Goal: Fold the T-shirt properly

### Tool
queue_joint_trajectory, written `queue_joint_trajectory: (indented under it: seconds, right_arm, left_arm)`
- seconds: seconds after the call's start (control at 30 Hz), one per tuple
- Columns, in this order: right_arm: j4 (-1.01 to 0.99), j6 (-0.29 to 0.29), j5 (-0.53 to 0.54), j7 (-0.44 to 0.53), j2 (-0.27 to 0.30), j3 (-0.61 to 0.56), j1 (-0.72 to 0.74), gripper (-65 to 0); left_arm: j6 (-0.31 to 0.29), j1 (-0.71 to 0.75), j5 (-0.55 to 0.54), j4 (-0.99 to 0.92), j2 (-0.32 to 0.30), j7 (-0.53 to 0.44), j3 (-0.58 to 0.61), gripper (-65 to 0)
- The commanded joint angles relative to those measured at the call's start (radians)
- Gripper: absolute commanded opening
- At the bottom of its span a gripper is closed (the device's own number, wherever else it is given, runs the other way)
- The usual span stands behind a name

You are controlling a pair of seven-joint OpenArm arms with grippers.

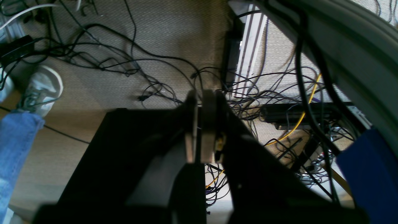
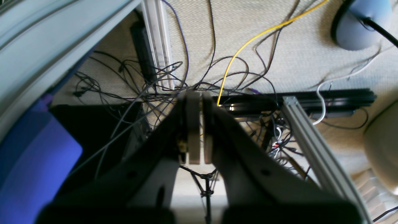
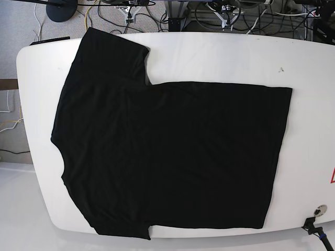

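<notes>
Spread flat across the white oval counter (image 3: 314, 104): the large plain black short-sleeved T-shirt (image 3: 167, 157), sleeves toward the base view's left, hem toward its right, bare margin beyond the hem. Lower sleeve at the counter's near edge. Left gripper (image 1: 199, 124) and right gripper (image 2: 198, 127) off the counter — jaws clenched, empty, above tangled black floor cables (image 1: 124, 62).

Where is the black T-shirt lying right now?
In the base view the T-shirt lies spread flat on the white table, covering most of it, with its sleeves toward that view's left and its hem toward the right.
</notes>
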State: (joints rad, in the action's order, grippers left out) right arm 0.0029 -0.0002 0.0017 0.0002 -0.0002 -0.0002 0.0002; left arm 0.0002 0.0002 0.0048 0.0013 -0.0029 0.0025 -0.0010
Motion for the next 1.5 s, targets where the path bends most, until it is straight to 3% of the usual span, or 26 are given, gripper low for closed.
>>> queue_joint_trajectory:
  seconds: [0.0,1.47]
  right_arm:
    - [0.011,0.013,-0.008,0.011,0.001,0.003,-0.006,-64.6]
    - [0.021,0.017,0.005,0.003,-0.001,0.001,-0.014,-64.6]
  left_arm:
    - [0.002,0.002,-0.009,0.018,0.002,0.001,0.001,-64.6]
    - [0.009,0.007,-0.019,0.014,0.007,-0.014,0.005,-64.0]
